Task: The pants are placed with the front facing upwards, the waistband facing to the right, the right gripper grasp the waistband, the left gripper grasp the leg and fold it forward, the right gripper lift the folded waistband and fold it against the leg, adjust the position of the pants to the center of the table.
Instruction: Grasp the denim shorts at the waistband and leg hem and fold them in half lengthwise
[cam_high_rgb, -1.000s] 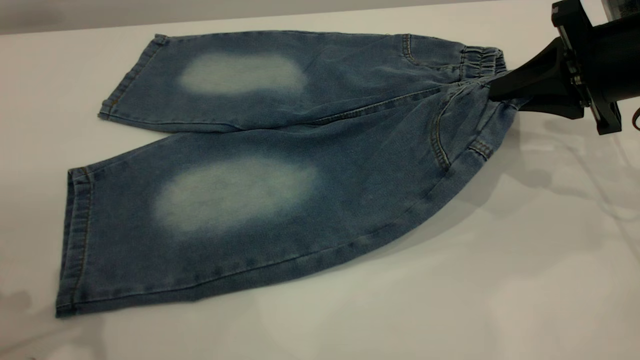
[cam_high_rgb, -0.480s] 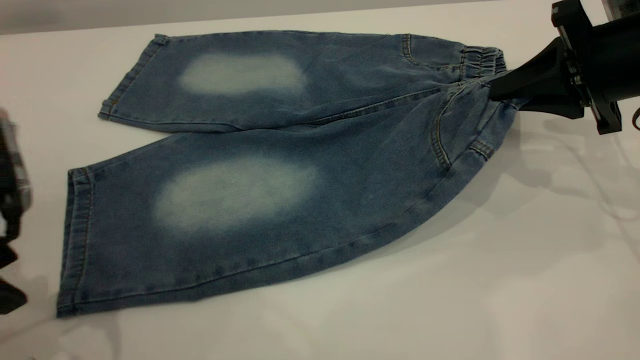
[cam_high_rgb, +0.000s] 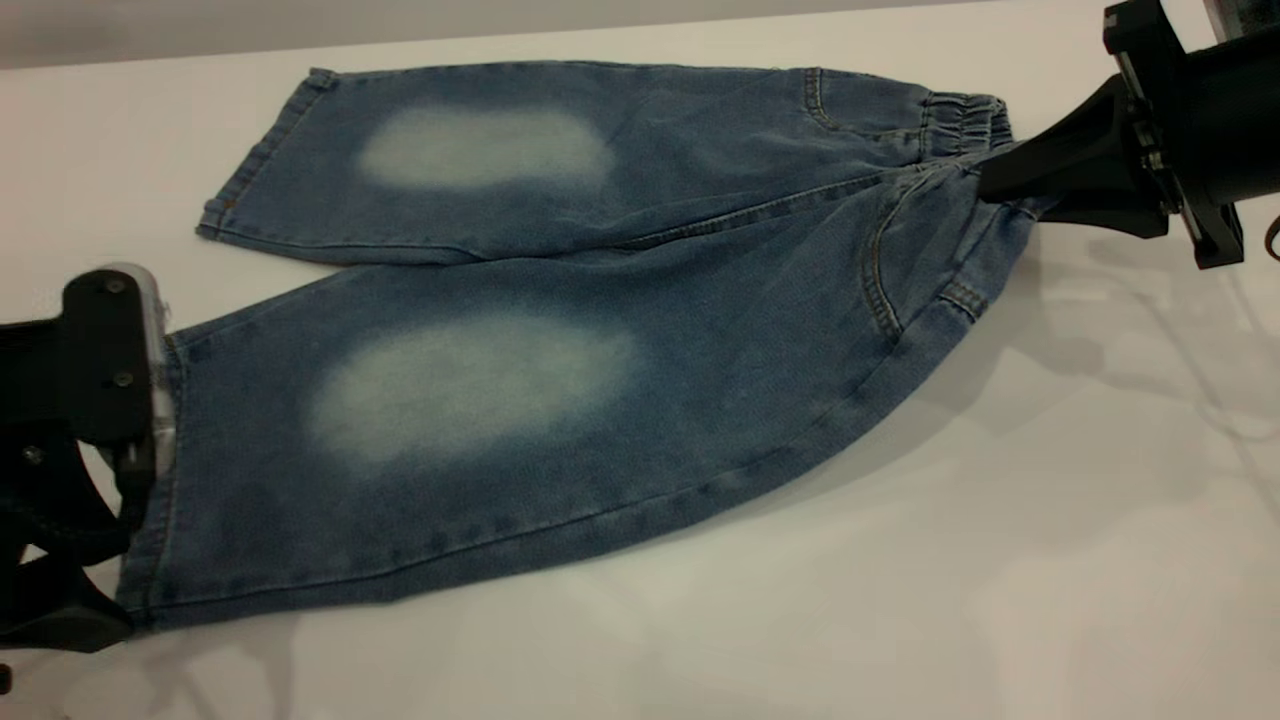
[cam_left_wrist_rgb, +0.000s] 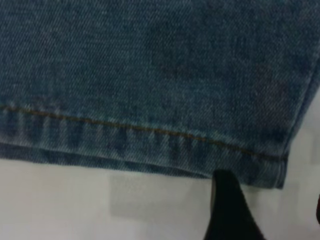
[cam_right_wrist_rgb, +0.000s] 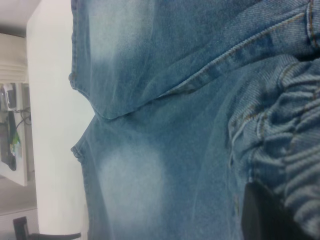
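Left gripper (cam_high_rgb: 120, 520) has moved in onto the near leg hem of the pants (cam_high_rgb: 560, 340), jaw gap unclear; right gripper (cam_high_rgb: 985, 185) stays clamped on the waistband (cam_high_rgb: 960, 120).

Denim pants (cam_left_wrist_rgb: 160, 70) hem over table (cam_left_wrist_rgb: 75, 200)

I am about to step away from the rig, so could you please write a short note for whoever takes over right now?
Right gripper: shut on the waistband, at the table's far right.
Left gripper: at the hem of the near leg, at the table's left; no grip visible, and I cannot tell whether it is open.
Pants: spread front up on the table, both legs flat.
Done: waistband grasped.
Left: grasp the leg, both folds, then centre the pants.
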